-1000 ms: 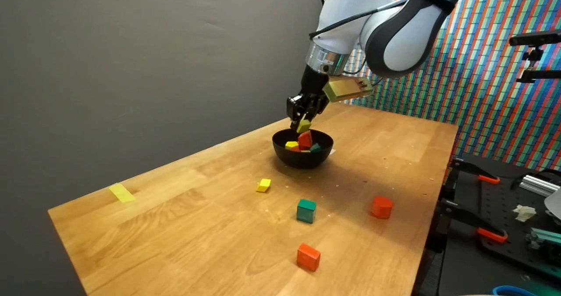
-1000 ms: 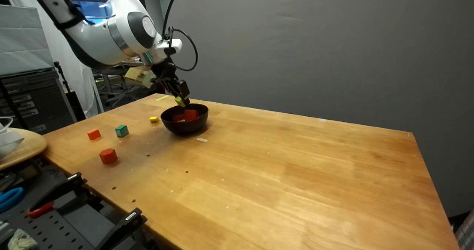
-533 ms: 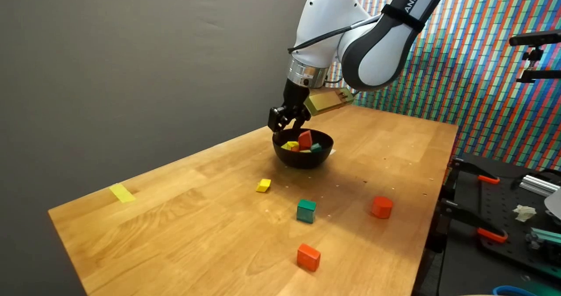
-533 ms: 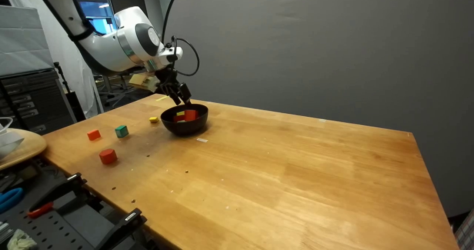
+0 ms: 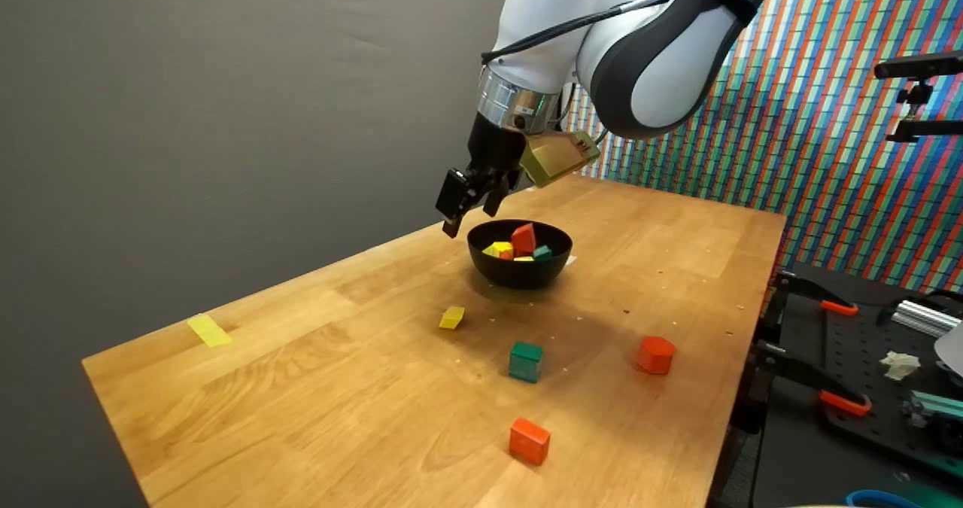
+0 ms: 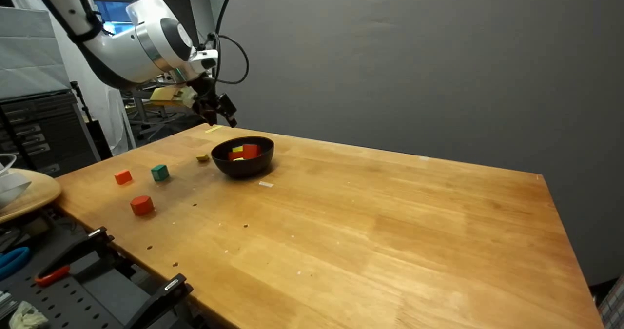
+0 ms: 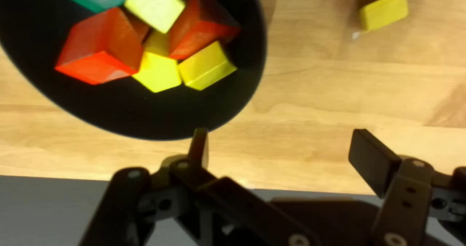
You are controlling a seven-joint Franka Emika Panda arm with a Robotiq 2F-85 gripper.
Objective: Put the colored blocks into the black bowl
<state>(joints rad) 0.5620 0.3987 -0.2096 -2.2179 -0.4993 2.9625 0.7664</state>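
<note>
Several red, yellow and green blocks lie heaped in the black bowl (image 5: 519, 273), among them a red block (image 7: 96, 53) and a yellow block (image 7: 207, 65) in the wrist view. My gripper (image 7: 279, 140) is open with no block between its fingers. In both exterior views the gripper (image 5: 471, 220) (image 6: 222, 123) hovers higher than the bowl's rim and off to its side. Out on the table are a small yellow block (image 5: 452, 317), a green block (image 5: 525, 363), an orange block (image 5: 530, 442) and a red-orange six-sided block (image 5: 656, 355).
A flat pale-yellow strip (image 5: 210, 330) sticks to the table near its edge. A grey wall (image 6: 390, 75) stands behind the long edge. Black clamps (image 6: 161, 299) grip the opposite edge, beside a dark perforated plate (image 5: 888, 357).
The yellow block that was between my fingers above the bowl has dropped in among the others. The gripper has opened, dipped to the bowl, then risen and shifted sideways away from it.
</note>
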